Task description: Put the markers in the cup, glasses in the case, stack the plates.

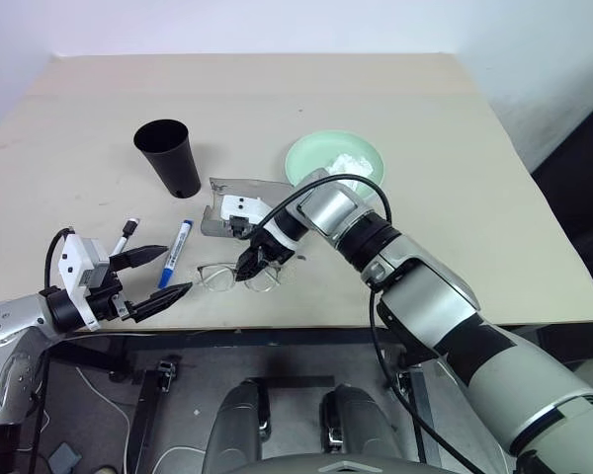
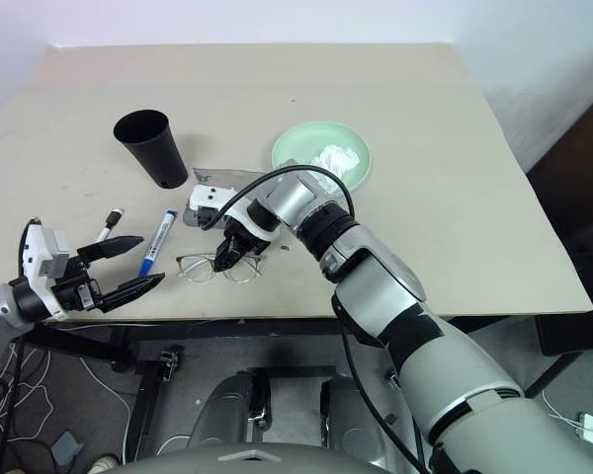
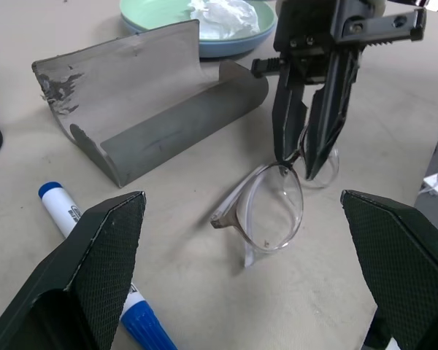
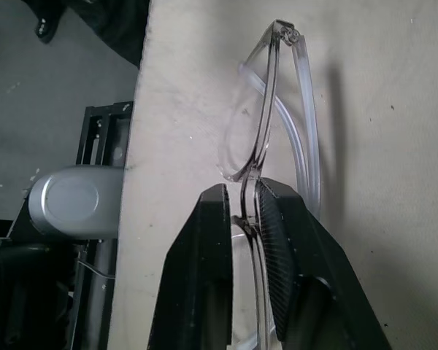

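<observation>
The glasses (image 1: pixel 217 277) lie folded on the table near its front edge, clear lenses in a thin frame. My right gripper (image 1: pixel 249 265) points down at them and is shut on the frame's bridge (image 4: pixel 250 191) between the lenses. Just behind lies the grey case (image 1: pixel 239 202), open. A white marker (image 1: pixel 178 252) with a blue cap lies left of the glasses, and the black cup (image 1: pixel 168 156) stands upright behind it. The mint green plate (image 1: pixel 301 158) rests on a light blue plate (image 3: pixel 226 48). My left gripper (image 1: pixel 163 272) hovers open beside the marker, holding nothing.
A crumpled white tissue (image 1: pixel 353 163) lies in the green plate. A small white item with a black tip (image 1: pixel 127 235) lies left of the marker. The table's front edge (image 1: pixel 306 326) runs just below the glasses.
</observation>
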{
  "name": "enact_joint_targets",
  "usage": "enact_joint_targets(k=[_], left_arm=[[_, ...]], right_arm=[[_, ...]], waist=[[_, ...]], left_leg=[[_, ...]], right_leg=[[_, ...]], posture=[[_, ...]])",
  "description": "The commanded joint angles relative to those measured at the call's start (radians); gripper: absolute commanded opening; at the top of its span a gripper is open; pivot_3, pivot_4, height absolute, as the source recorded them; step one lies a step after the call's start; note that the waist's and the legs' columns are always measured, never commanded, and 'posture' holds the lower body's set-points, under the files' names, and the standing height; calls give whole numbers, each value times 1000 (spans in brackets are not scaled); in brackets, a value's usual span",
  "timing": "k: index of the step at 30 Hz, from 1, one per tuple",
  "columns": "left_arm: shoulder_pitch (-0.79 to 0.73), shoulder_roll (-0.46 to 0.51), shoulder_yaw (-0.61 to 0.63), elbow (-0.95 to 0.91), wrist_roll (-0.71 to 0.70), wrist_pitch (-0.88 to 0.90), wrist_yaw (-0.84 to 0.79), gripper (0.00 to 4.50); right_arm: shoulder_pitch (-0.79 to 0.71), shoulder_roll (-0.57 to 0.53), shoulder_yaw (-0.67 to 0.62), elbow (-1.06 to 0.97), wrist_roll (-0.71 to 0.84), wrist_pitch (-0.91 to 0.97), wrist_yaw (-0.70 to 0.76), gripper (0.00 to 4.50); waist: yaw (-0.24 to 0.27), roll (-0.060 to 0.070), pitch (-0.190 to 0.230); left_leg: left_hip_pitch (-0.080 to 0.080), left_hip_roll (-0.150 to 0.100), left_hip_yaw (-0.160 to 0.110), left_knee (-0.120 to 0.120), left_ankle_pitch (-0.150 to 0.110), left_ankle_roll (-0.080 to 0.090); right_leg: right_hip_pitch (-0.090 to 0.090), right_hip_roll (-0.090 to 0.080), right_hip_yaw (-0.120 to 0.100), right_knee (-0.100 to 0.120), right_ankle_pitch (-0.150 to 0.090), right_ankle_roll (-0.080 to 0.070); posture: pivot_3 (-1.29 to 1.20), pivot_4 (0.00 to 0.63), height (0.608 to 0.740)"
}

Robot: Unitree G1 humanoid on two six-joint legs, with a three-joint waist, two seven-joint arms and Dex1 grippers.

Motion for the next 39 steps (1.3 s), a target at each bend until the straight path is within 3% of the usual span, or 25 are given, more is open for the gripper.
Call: enact_joint_targets(k=[1,3,15,25,34,39], left_arm=[[-7,-6,2,-5,8,-22,2,4500],[-8,-8,2,-1,9,-24,1,4500],[-17,-10,12,27,10,-33,-1,4500],[1,-25,36,31,6,-41,11,4500],[18,-31,44,9,4,-49,31,4500],[50,-40,55,-7,5,-60,40,4500]], right_arm=[[-29,14,-20,2,-10,-19,-6,546],[-38,15,-33,4,-6,-16,-2,57],[-77,-90,-125,-118,51,-39,86,20],[-196,-99,-312,143,48,-359,-169,20],[-212,-26,-296,341,-63,-553,-358,20],[-193,-1,-272,367,-120,-600,-360,20]], waist=[[-1,0,0],[-1,0,0],[-14,0,0],[-20,0,0],[-20,0,0],[-19,0,0]], left_leg=[[0,0,0,0,0,0],[0,0,0,0,0,0],[-1,0,0,0,1,1],[0,0,0,0,2,1],[0,0,1,0,2,1],[0,0,1,1,2,1]], right_leg=[[0,0,0,0,0,0],[0,0,0,0,0,0],[0,0,0,0,0,0],[1,0,-1,1,0,0],[0,1,-1,2,0,0],[1,1,-1,2,0,1]], posture=[[0,150,681],[0,150,681],[0,150,681],[0,150,681],[0,150,681],[0,150,681]])
